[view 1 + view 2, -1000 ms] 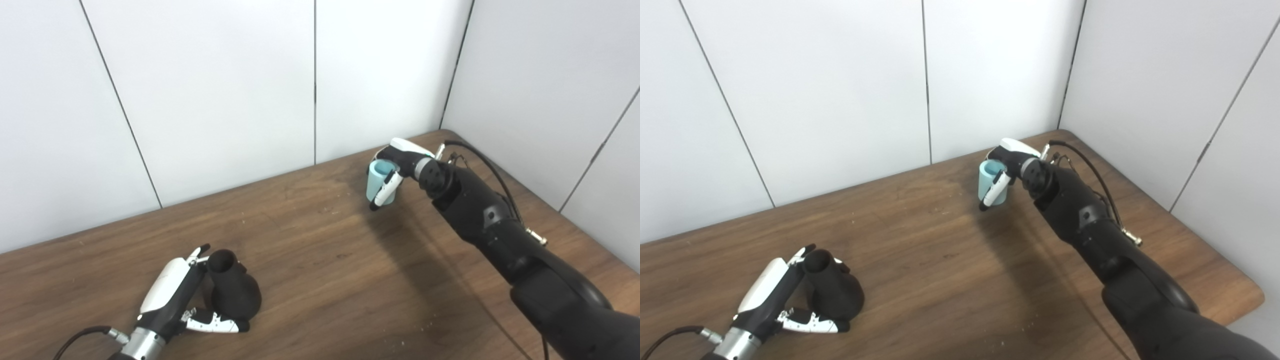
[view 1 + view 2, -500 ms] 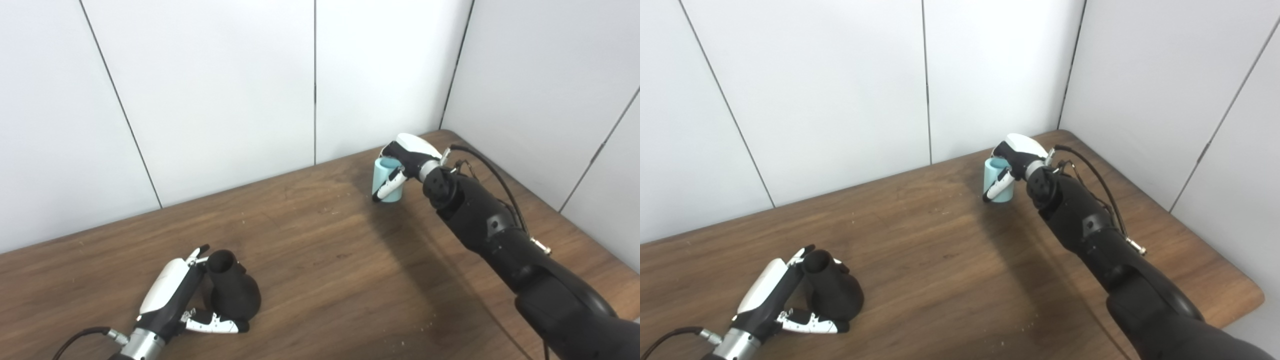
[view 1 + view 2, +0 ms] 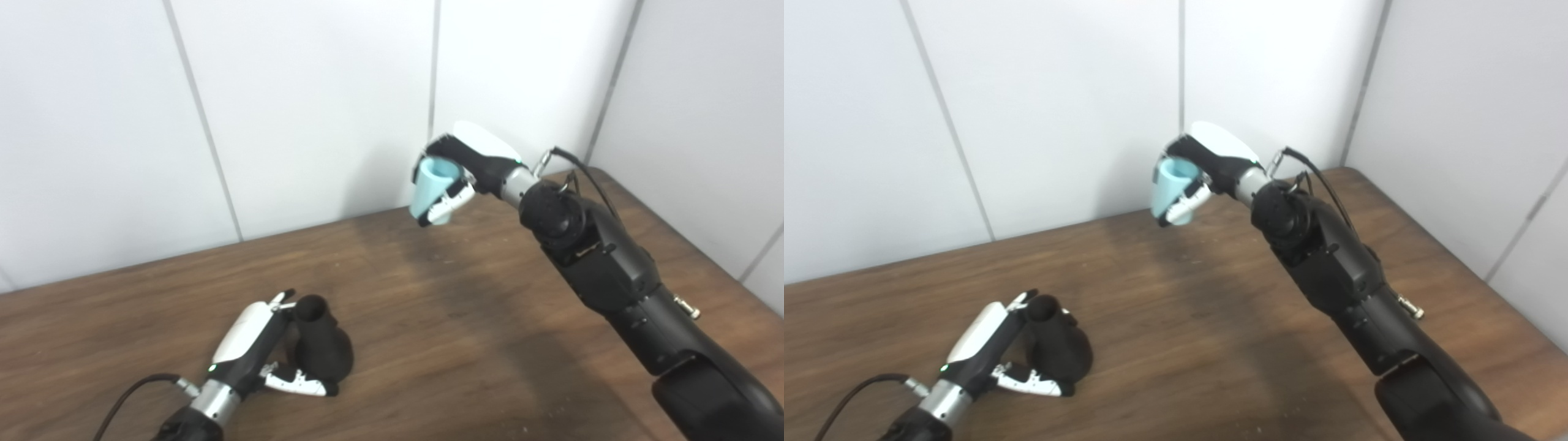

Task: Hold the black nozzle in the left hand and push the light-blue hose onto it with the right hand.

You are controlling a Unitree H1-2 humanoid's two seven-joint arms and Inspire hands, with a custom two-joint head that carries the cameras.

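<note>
The black nozzle (image 3: 323,347) stood on the wooden bench (image 3: 441,318) near its front left, wide base down and narrow open neck pointing up. The left robot hand (image 3: 260,352) was wrapped around it, fingers behind the neck and thumb across the base; how firmly it pressed I could not tell. Well apart, toward the far wall, the right robot hand (image 3: 459,171) gripped the light-blue hose (image 3: 430,185), a short tube held clear above the bench, tilted with its open end facing up and slightly to the right.
</note>
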